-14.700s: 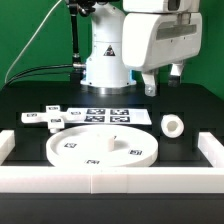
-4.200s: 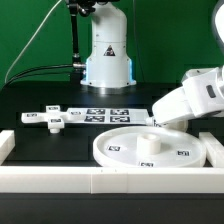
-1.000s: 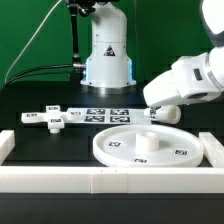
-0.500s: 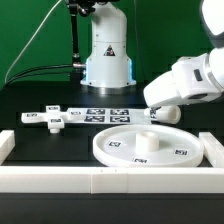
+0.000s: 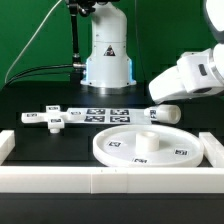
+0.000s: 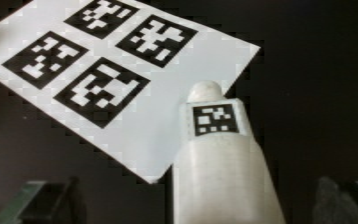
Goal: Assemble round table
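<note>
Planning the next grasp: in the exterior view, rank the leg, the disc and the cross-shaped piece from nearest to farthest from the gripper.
1. leg: lying on its side right under the open gripper, at the exterior view's right.
2. disc: flat on the table just in front of the leg, nearer the camera.
3. cross-shaped piece: far over at the exterior view's left.

One large flat disc (image 5: 135,156) is counted, with one short cylinder leg (image 5: 166,113) at one o'clock from it and one cross-shaped piece (image 5: 52,118) at nine o'clock. One square tag (image 6: 211,120) is shown on the leg. One marker board (image 5: 105,114) is seen, and four black square markers (image 6: 91,88) are printed on it. One robot arm (image 5: 105,50) is present.
</note>
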